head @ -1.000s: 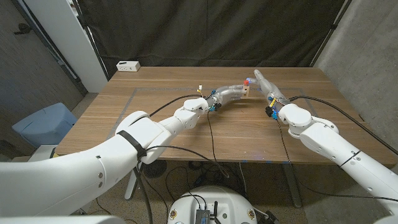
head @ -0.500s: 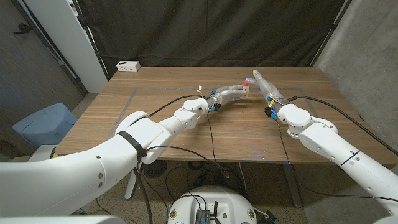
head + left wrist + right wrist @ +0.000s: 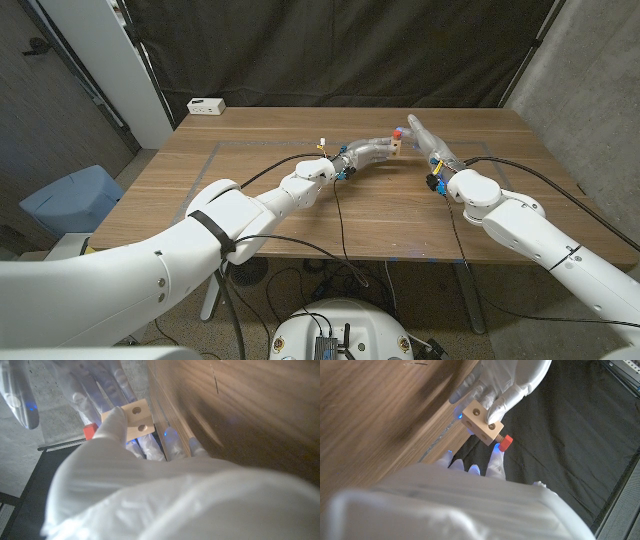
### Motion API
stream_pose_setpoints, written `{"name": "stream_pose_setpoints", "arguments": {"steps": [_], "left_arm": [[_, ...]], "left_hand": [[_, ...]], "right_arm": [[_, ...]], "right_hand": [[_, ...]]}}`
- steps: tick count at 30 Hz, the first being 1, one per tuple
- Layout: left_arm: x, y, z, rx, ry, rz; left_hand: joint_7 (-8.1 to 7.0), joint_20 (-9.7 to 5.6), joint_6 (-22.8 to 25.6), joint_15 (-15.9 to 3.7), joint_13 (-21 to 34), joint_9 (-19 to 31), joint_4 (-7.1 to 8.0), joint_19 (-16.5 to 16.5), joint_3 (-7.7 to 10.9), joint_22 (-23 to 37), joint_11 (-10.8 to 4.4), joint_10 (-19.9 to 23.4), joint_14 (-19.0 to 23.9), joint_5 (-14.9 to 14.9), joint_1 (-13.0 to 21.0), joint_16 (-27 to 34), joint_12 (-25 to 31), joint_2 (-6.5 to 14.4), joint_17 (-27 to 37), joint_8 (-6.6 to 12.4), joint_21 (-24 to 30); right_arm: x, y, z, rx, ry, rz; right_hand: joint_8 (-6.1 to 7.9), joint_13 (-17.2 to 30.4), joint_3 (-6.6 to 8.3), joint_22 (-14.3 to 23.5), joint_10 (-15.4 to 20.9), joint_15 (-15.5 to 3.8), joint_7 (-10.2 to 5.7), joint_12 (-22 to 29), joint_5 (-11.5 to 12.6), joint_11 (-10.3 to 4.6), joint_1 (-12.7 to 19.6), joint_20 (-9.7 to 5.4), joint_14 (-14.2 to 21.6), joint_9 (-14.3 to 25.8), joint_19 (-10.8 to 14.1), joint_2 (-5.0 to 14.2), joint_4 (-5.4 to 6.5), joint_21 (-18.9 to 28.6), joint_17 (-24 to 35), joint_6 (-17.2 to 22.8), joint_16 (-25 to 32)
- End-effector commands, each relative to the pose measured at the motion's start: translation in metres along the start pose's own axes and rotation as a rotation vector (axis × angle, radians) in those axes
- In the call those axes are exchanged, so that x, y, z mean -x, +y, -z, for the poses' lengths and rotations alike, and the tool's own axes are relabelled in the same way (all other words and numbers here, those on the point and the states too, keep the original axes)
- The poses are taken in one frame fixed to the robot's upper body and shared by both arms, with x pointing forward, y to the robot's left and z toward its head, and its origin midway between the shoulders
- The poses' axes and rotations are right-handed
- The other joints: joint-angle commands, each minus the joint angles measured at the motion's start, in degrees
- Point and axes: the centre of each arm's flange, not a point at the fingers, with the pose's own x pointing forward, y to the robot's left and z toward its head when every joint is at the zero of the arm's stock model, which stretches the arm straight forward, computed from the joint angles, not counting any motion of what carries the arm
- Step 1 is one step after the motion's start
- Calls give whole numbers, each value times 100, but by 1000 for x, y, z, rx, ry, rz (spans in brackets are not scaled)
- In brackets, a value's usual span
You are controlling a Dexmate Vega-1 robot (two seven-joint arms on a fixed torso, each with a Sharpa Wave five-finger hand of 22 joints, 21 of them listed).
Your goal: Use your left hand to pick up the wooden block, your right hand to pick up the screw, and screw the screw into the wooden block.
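Midair, red screw [image 3: 506, 442] in wooden block [image 3: 481, 421]

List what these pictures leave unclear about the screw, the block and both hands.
- Screw: right wrist view shows its red head; the wooden block hides the shank, so depth is unknown.
- Right hand: head view too small to show contact with the screw.
- Left hand: its own fingers cover part of the block.
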Motion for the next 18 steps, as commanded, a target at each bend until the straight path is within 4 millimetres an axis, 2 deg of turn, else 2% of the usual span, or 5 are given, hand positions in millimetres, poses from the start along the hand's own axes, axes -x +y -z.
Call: {"name": "stream_pose_setpoints", "arguments": {"steps": [1, 18], "left_arm": [[0, -1, 0, -2, 0, 2], [-3, -2, -1, -1, 9, -3]], "left_hand": [[194, -19, 251, -311, 10, 27, 31, 36, 15, 31, 8, 68, 42, 26, -21, 19, 37, 53, 17, 59, 41], [188, -7, 257, -310, 10, 27, 36, 35, 6, 31, 7, 66, 41, 22, -33, 19, 36, 44, 19, 61, 41]], "right_arm": [[5, -2, -1, 9, -4, 1], [11, -1, -2, 19, 4, -1]], "right_hand": [[26, 0, 16, 1, -374, 31, -36, 8, 34, 12, -45, 21, -851, 6, -27, 181, 20, 13, 8, 43, 29], [31, 0, 27, 1, -376, 29, -39, 9, 38, 13, -44, 21, -852, 6, -29, 186, 17, 14, 7, 61, 29]]}}
